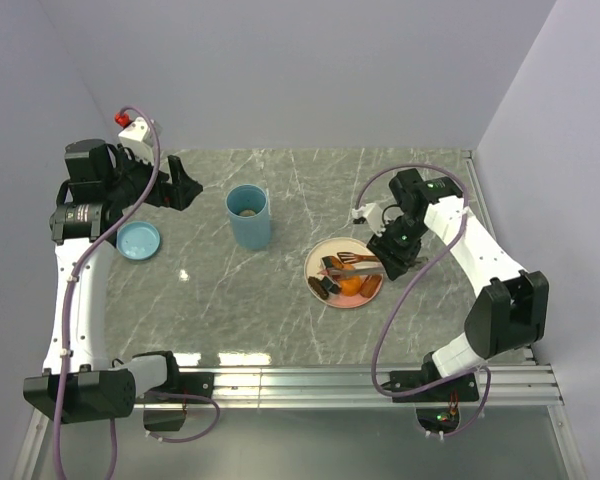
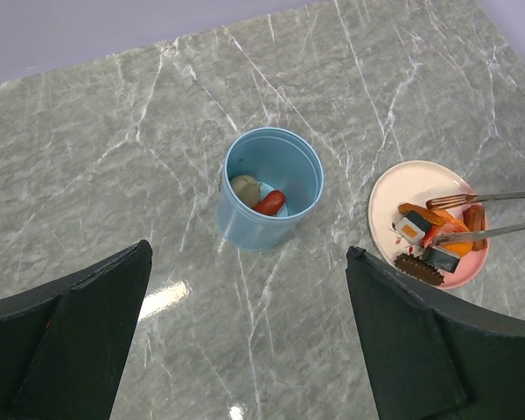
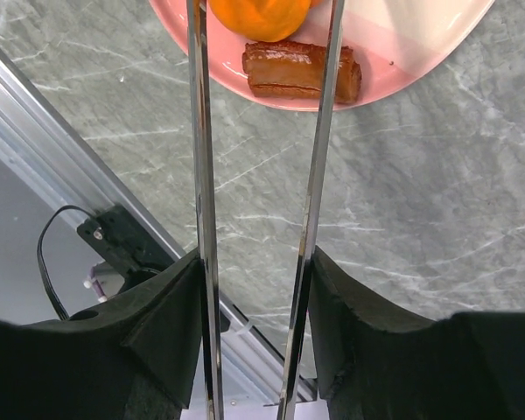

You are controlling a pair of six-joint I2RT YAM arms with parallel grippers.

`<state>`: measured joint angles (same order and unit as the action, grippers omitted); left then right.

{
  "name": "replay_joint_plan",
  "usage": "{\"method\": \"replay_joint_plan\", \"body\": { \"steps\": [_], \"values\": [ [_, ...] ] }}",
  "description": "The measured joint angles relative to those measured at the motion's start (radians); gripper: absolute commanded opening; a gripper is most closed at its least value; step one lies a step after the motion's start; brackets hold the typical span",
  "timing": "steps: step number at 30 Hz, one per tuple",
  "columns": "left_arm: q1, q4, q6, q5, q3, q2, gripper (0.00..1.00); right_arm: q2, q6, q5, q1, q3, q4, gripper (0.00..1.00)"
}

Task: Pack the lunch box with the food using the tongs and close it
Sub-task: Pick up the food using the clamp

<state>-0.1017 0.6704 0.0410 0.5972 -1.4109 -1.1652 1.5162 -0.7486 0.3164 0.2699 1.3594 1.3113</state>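
The light-blue lunch box [image 1: 249,216] [image 2: 269,199] stands upright and open at mid-table, with a beige round and a red piece inside. Its blue lid [image 1: 138,240] lies flat to the left. The pink plate [image 1: 320,255] [image 2: 394,188] [image 3: 420,35] carries food: an orange round [image 3: 262,13], a brown sausage [image 3: 302,70] and a dark roll [image 2: 442,260]. My right gripper [image 1: 392,250] [image 3: 254,262] is closing on the silver tongs [image 1: 350,262] [image 2: 494,231] [image 3: 197,131], whose arms stand apart and reach over the plate. My left gripper [image 1: 185,188] [image 2: 249,249] hangs open and holds nothing, left of the lunch box.
An aluminium rail [image 1: 360,380] [image 3: 52,149] runs along the table's near edge, close below the plate. A black cable [image 3: 48,262] loops beside it. Grey walls close the table at the back and both sides.
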Motion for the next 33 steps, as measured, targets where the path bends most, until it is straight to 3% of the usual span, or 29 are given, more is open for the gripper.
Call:
{"method": "replay_joint_plan", "body": {
  "steps": [16,33],
  "values": [
    [0.000,-0.015,0.000,0.000,0.000,-0.012,0.99,0.036,-0.003,0.006,-0.021,0.037,0.005,0.38],
    [0.000,-0.033,-0.004,0.009,0.000,-0.012,0.99,-0.045,-0.050,-0.005,-0.081,0.038,0.032,0.27]
  ]
}}
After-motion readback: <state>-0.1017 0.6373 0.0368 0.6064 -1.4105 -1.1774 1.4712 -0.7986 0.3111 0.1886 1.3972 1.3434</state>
